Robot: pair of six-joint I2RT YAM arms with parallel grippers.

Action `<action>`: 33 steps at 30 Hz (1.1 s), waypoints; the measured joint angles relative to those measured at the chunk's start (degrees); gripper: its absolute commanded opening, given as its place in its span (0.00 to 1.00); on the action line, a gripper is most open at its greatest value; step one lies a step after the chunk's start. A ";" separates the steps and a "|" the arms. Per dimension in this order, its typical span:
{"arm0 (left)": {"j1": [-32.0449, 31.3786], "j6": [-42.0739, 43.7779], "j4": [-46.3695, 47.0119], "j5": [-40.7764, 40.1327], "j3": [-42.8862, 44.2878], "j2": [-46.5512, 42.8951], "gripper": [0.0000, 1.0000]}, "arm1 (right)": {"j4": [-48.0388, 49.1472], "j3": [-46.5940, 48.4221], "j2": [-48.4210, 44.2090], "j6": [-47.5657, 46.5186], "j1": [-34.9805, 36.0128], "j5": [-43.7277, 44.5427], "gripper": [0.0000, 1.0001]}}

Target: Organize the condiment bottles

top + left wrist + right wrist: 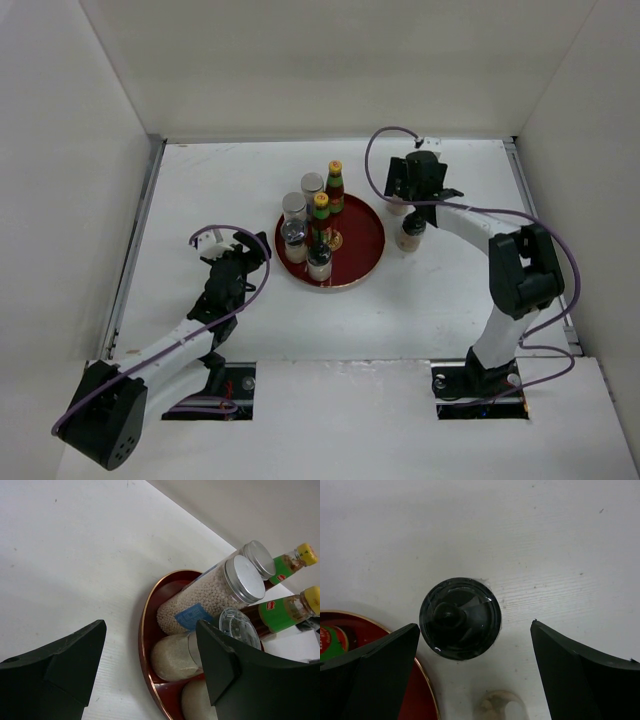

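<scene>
- The right hand [474,630] is hovering wide apart over a pale shaker with a black domed cap [460,617]. A clear gap is showing on the right side of the cap, so nothing is being gripped.
- That shaker is standing upright on the white surface [200,180], just beside the rim of the round red plate with a gilt edge [362,245], at the plate's 3 o'clock. In my judgement it is sitting outside the group, and the open hand is bracketing it for a grasp.
- The left hand [262,250] is hovering at the plate's 9 o'clock, its fingers apart and empty and pointing at the rim. It is probably keeping clear of the other arm's work.
- Six bottles are crowding the plate's 9-to-12 o'clock half. Two clear cylindrical shakers with silver caps [313,185] are standing at 11 o'clock, and two dark red sauce bottles with green necks and yellow caps [335,180] at 12. Two more black-capped pale shakers [319,265] are standing nearest the arms. Like is standing beside like, which suggests sorting by kind.
- A pale rounded shape [502,705] is being cut off at 6 o'clock in the right wrist view, and I cannot identify it.
- In the left wrist view the hand's own fingers are masking the nearest shakers, and the label print is proving unreadable.
- The bottles are leaving most of the plate's centre bare.
</scene>
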 measured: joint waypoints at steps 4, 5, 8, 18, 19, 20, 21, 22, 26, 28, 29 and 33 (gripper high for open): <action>0.00 0.00 0.13 -0.13 0.00 -0.15 0.72 | -0.85 3.02 2.80 -0.35 0.00 -1.27 0.99; 0.00 0.00 0.15 -0.13 0.00 -0.15 0.71 | -0.81 3.89 3.30 -0.42 0.00 -1.40 0.95; 0.00 0.00 0.17 -0.15 0.00 -0.09 0.71 | -0.72 5.81 4.07 -0.98 0.09 -1.36 0.79; 0.00 0.02 0.17 -0.20 0.00 -0.04 0.71 | -3.02 8.61 4.83 -2.45 0.09 0.31 0.99; 0.00 0.00 0.17 -0.20 -0.02 -0.04 0.71 | -3.26 8.70 4.94 -2.49 0.09 0.35 0.97; 0.00 0.00 0.17 -0.20 0.00 -0.04 0.71 | -3.48 8.70 5.03 -2.49 0.09 0.37 0.94; 0.00 0.00 0.17 -0.17 -0.02 -0.02 0.71 | -3.76 8.70 5.25 -2.51 0.09 0.39 0.91; 0.00 0.00 0.17 -0.17 -0.02 -0.02 0.71 | -3.89 8.70 5.44 -2.54 0.09 0.39 0.90; 0.00 0.00 0.17 -0.20 0.00 0.00 0.71 | -4.85 8.70 6.49 -2.54 0.09 0.39 0.75; 0.02 0.00 0.17 -0.17 0.00 0.00 0.71 | -5.14 8.70 6.71 -2.38 0.11 0.31 0.69; 0.04 0.02 0.17 -0.17 -0.02 0.00 0.71 | -5.25 8.70 6.71 -2.32 0.11 0.37 0.64; 0.04 0.00 0.17 -0.17 0.00 -0.02 0.71 | -4.96 8.59 6.62 -2.12 0.22 0.61 0.57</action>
